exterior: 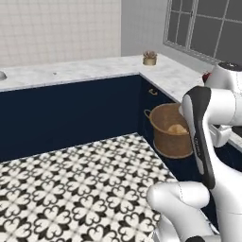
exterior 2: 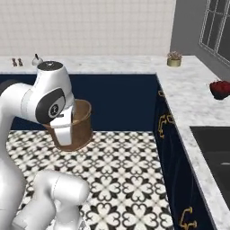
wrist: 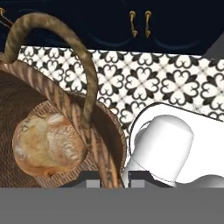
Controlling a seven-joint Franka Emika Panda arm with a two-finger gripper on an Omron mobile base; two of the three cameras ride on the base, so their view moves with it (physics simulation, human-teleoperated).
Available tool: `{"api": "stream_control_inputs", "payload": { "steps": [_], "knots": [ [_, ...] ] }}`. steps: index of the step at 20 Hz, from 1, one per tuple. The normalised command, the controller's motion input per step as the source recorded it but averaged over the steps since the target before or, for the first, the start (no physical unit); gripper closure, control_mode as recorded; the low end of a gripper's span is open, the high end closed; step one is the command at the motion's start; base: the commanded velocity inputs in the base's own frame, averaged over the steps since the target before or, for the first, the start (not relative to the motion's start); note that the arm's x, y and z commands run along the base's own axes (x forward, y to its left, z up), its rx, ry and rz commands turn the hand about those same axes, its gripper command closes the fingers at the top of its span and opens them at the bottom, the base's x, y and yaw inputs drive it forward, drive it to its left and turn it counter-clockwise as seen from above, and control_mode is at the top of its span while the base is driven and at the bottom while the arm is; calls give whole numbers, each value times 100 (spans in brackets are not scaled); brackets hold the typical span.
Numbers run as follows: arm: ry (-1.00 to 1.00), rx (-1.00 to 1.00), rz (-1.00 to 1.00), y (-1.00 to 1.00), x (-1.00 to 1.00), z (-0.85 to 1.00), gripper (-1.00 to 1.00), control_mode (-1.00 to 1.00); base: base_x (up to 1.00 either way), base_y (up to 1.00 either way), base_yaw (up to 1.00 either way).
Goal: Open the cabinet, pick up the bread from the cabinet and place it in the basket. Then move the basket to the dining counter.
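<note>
Gripper (wrist: pixel 113 183) was clamped on the rim of the basket (wrist: pixel 65 105), its two dark tips closed either side of the woven wall at the bottom of the hand view, just below one loop handle (wrist: pixel 65 52) that arched up over the hand. To the left of the tips, down inside the basket, lay the bread (wrist: pixel 46 144), resting on the woven bottom. In both base views the basket hung clear of the patterned floor (exterior: pixel 85 189), carried in the air beside the arm, with the bread showing inside it in the left one.

So the early steps looked finished: the bread was out of the cabinet and in the basket, and the basket was lifted. What remained, as I judged it, was the carry to the dining counter and setting the basket down there. Beyond the hand ran a marble counter (exterior: pixel 71 71) with a navy front; whether that was the goal I could not tell.
</note>
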Motion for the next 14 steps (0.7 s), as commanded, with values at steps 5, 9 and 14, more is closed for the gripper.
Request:
{"api": "stream_control_inputs", "payload": {
  "steps": [5, 9, 14],
  "knots": [
    [0, 0, 0, 0, 0, 0, 100, 100, 100, 27, 8],
    [0, 0, 0, 0, 0, 0, 100, 100, 100, 2, 11],
    [0, 0, 0, 0, 0, 0, 100, 100, 100, 19, 10]
  ]
}}
